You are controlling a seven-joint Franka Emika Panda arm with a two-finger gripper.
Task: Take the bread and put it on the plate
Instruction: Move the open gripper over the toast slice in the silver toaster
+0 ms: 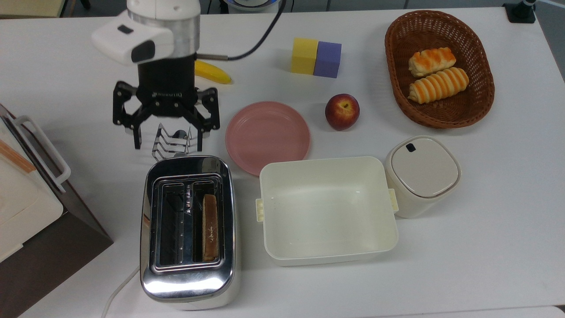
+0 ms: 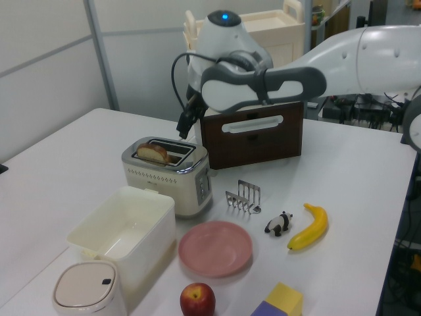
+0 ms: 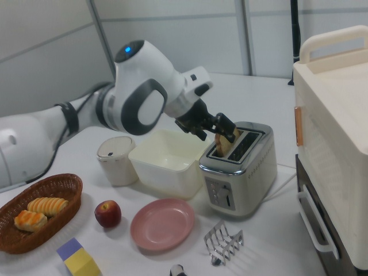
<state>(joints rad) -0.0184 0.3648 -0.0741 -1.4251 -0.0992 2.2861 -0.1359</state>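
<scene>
The bread [image 1: 210,227] is a thin brown slice standing in the right slot of the chrome toaster [image 1: 187,282] in the top view. It pokes out of the toaster [image 2: 168,178] as bread [image 2: 155,153] in the left view. The pink plate [image 1: 267,137] lies bare just beyond the toaster's far right corner. My gripper [image 1: 168,143] hangs open over the wire toast rack, short of the toaster's far end. In the right view the gripper [image 3: 215,129] sits high, just in front of the bread [image 3: 225,144], with nothing between its fingers.
The wire toast rack [image 1: 171,142] stands under the gripper. A cream tub [image 1: 326,210] and a lidded pot [image 1: 421,174] sit on the top view's right of the toaster. An apple [image 1: 342,111], basket [image 1: 481,106] of rolls, two blocks [image 1: 316,57], banana [image 1: 214,73], panda [image 2: 279,223] and cabinet [image 1: 26,212] surround them.
</scene>
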